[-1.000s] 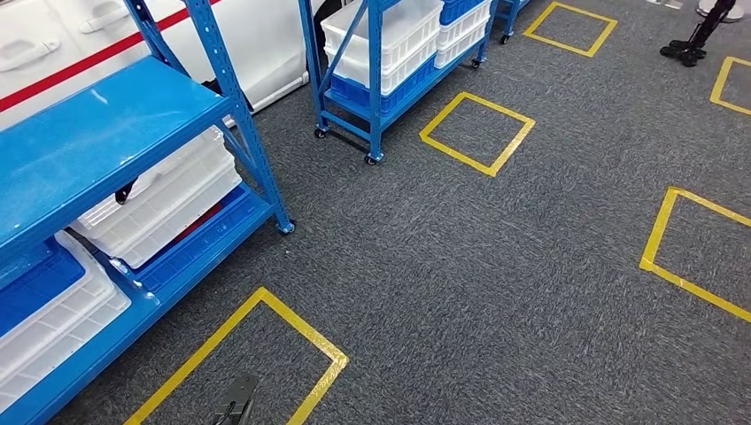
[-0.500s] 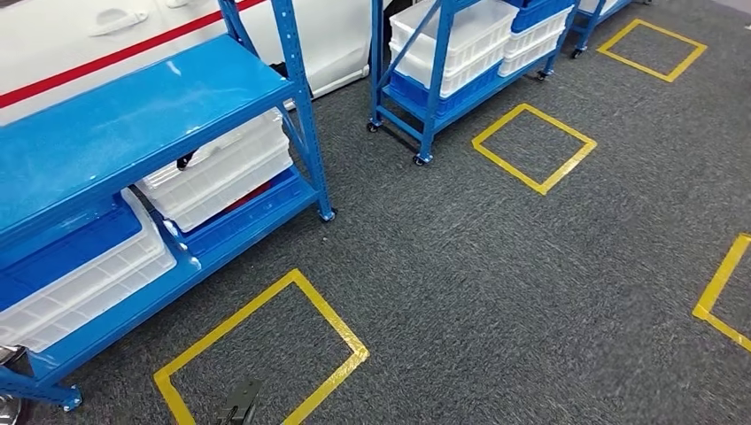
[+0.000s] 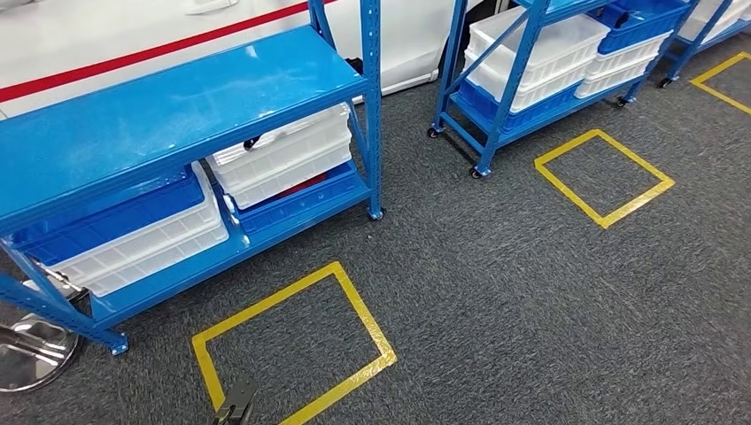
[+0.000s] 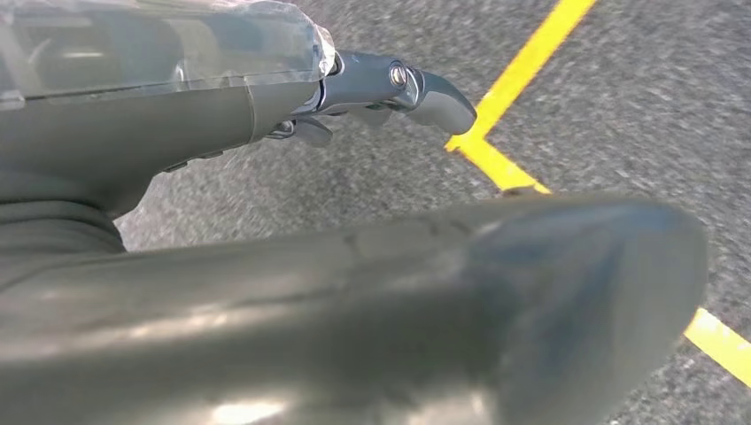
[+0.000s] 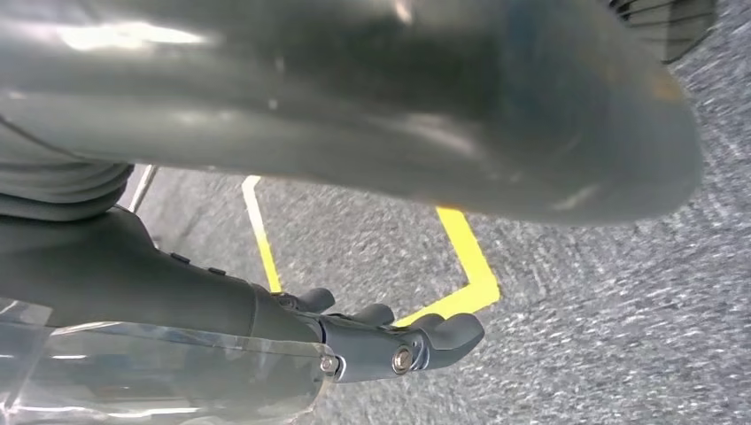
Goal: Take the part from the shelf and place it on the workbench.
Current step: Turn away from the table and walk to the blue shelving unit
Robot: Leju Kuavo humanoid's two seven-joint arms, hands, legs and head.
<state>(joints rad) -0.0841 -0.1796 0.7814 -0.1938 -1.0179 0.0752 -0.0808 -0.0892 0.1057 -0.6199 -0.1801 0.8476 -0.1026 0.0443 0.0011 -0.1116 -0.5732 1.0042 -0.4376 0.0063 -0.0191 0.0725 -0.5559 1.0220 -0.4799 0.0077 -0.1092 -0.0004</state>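
A blue shelf rack (image 3: 177, 102) stands at the left of the head view, its top board bare. On its lower level sit a white bin (image 3: 283, 155) and a blue bin stacked on a white one (image 3: 124, 230). A small dark thing (image 3: 251, 142) shows at the white bin's rim; I cannot tell what it is. My left hand (image 3: 235, 405) pokes in at the bottom edge over a taped square. In the left wrist view its fingers (image 4: 390, 84) hang above the carpet, apart from the thumb, holding nothing. My right hand's fingers (image 5: 398, 341) likewise hang free with nothing in them.
Grey carpet (image 3: 531, 301) carries yellow taped squares (image 3: 292, 350) (image 3: 602, 177). A second blue rack on wheels (image 3: 540, 62) holds white and blue bins at the back right. A round silver base (image 3: 31, 354) lies by the near rack's front leg. A white panel with a red stripe (image 3: 133, 53) stands behind.
The whole picture has shifted to the right: the camera has turned left, bringing the near rack toward the middle and the silver base into view. My hands hold nothing as before.
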